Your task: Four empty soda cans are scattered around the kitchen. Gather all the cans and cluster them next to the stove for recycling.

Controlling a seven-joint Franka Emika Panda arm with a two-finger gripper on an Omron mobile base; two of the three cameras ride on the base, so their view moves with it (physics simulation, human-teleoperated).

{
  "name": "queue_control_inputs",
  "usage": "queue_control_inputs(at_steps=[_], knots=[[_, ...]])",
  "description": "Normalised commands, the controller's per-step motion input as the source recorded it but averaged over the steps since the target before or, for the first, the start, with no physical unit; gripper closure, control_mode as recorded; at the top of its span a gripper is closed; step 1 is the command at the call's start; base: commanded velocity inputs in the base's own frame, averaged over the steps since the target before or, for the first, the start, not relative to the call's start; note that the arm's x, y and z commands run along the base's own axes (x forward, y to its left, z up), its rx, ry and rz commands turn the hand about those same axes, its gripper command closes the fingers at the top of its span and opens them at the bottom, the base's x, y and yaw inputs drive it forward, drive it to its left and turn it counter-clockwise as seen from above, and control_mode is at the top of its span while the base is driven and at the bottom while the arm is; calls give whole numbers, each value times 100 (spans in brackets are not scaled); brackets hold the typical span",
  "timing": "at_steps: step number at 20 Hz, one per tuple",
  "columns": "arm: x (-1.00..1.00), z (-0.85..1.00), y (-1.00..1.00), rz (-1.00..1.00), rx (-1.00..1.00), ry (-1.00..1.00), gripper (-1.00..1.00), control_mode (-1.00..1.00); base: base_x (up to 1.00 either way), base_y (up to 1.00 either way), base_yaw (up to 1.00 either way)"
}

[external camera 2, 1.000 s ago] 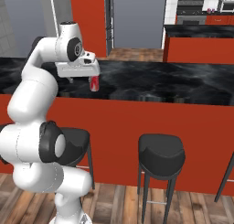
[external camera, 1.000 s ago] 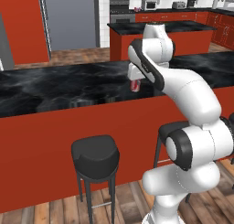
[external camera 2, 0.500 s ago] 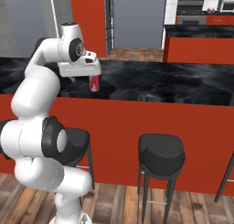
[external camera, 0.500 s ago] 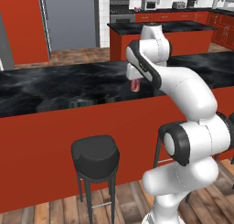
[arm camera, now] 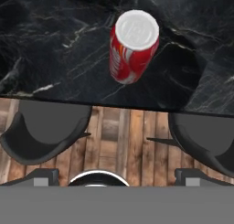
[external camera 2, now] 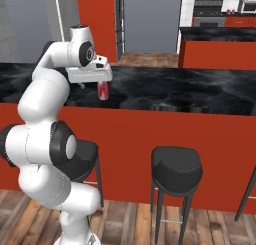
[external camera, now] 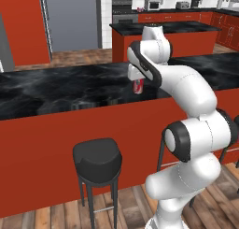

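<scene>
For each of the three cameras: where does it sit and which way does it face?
Left base view: behind-left of the arm, facing the black counter; arm at right.
Right base view: behind-right, same counter; arm at left, claw over a red soda can.
Hand view: looks down on that can; fingertips at bottom.
Shared: the can, the stools.

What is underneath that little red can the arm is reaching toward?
The red can stands upright on the black marbled counter, near its edge. The spot beneath its base is covered.

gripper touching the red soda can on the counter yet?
Apart. In the hand view the red soda can stands upright on the black counter, well beyond both fingertips, with the counter edge and floor between.
</scene>
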Motion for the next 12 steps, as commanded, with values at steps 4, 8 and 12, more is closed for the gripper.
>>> queue_control_inputs(at_steps=[4, 8, 12], knots=[[19, -11, 0, 0, 0, 0, -100, -100, 0, 0, 0], [19, -12, 0, 0, 0, 0, -100, -100, 0, 0, 0], [15, -13, 0, 0, 0, 0, -100, -100, 0, 0, 0]])
